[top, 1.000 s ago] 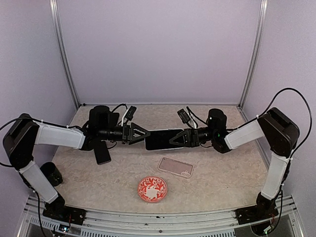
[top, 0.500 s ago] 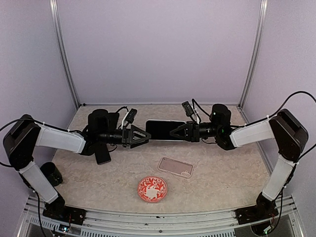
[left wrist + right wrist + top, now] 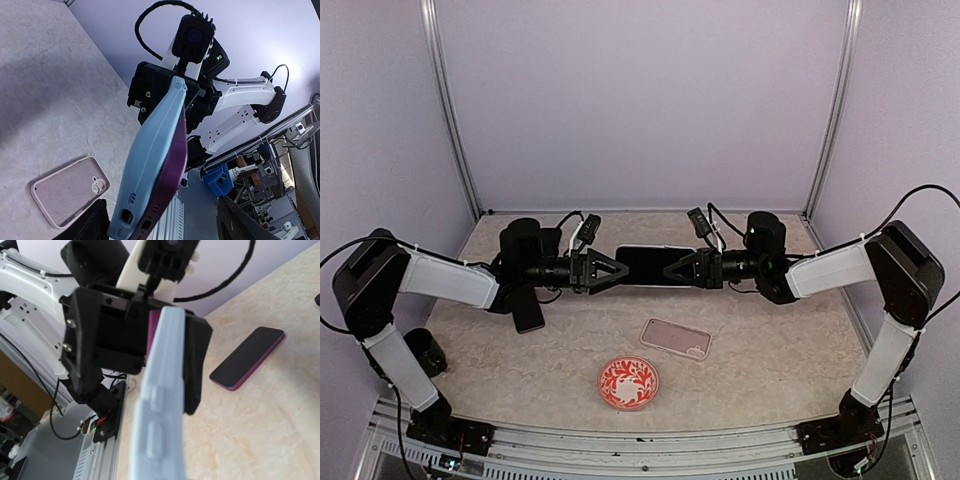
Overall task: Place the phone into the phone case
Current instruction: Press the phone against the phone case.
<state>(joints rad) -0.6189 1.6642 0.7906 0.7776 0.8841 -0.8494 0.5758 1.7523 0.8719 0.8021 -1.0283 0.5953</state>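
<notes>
A light blue phone case (image 3: 655, 265) with a purple phone (image 3: 175, 170) in it hangs level above the table between the two arms. The phone's purple edge runs along the case's open side. My right gripper (image 3: 678, 268) is shut on the right end of the phone case (image 3: 160, 405). My left gripper (image 3: 612, 270) is open, and its fingers (image 3: 87, 225) stand either side of the case's left end with gaps. In the left wrist view the left gripper (image 3: 160, 222) brackets the end with the ports.
A second purple phone (image 3: 527, 310) lies face up on the table at the left, also seen as the phone on the table (image 3: 247, 358). A pinkish case (image 3: 675, 338) lies below the held one, and a red patterned plate (image 3: 628, 383) nearer the front. A black cup (image 3: 425, 350) stands front left.
My right gripper has moved the cased phone a little and turned it slightly. My left gripper still stands open around the left end.
</notes>
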